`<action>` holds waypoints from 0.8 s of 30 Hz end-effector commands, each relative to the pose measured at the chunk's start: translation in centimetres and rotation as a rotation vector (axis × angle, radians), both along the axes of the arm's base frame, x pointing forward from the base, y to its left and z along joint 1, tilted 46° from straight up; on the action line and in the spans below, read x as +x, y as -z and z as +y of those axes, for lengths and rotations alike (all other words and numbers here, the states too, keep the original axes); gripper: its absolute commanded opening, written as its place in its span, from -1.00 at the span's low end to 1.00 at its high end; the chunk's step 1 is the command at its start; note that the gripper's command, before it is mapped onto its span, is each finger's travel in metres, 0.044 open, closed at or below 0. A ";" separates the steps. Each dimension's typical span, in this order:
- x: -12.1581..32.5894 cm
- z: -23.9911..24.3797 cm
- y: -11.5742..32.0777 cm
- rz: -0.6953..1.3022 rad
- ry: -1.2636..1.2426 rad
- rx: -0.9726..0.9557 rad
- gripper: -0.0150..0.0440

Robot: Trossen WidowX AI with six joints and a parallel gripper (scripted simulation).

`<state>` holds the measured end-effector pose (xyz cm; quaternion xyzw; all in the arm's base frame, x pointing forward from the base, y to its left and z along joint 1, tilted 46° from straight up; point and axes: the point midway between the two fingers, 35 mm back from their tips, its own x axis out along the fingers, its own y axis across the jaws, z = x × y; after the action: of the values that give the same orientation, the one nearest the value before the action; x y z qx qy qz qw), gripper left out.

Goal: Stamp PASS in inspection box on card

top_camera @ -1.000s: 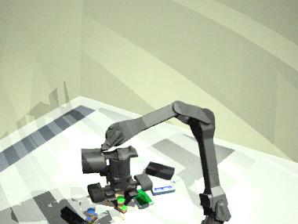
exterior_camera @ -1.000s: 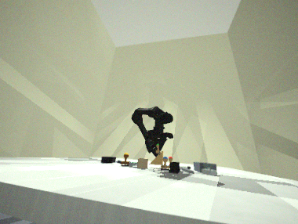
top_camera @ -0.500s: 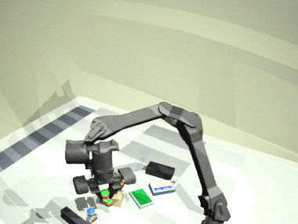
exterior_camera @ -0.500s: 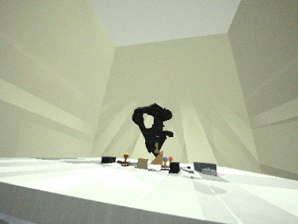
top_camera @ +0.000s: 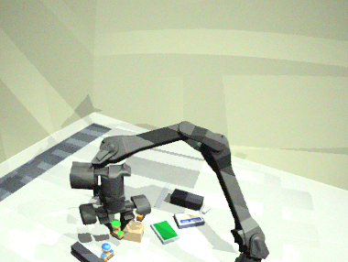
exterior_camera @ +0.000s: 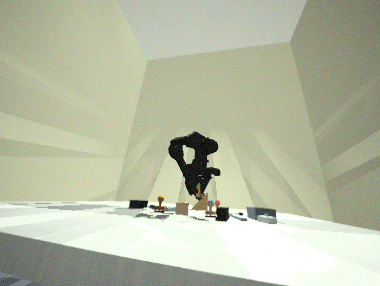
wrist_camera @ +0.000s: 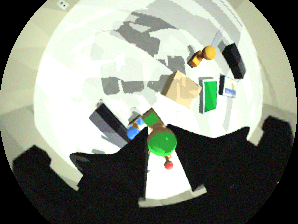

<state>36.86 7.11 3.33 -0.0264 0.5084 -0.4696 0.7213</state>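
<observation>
My gripper (top_camera: 121, 223) (exterior_camera: 199, 193) (wrist_camera: 157, 128) is shut on the green-knobbed stamp (top_camera: 115, 223) (exterior_camera: 198, 186) (wrist_camera: 162, 143), which hangs above the bench. A green square marks its base in the wrist view. The green ink pad (top_camera: 164, 231) (wrist_camera: 210, 95) lies in a pale tray, to the right of the gripper in the top view and at upper right in the wrist view. Next to the pad is a low dark-sided item (top_camera: 189, 221) (wrist_camera: 229, 89) with a white and blue top. I cannot make out the card's inspection box, or any print or lettering.
A tan block (top_camera: 134, 232) (exterior_camera: 182, 208) (wrist_camera: 181, 90) stands between the held stamp and pad. A blue-knobbed stamp (top_camera: 106, 248) (wrist_camera: 133, 132), an orange-knobbed stamp (exterior_camera: 161, 200) (wrist_camera: 208, 53) and a red-knobbed stamp (wrist_camera: 168, 165) stand around. Dark blocks (top_camera: 187, 200) (wrist_camera: 109, 124) lie at either side.
</observation>
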 end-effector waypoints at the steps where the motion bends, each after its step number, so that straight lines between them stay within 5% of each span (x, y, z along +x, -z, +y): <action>1: 0.0 -0.5 0.5 0.005 -0.004 -0.005 -0.49; 24: 0.3 -3.1 3.1 0.005 -0.004 -0.006 -0.49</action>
<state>37.27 4.28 0.61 -0.0258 0.5077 -0.4701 0.7215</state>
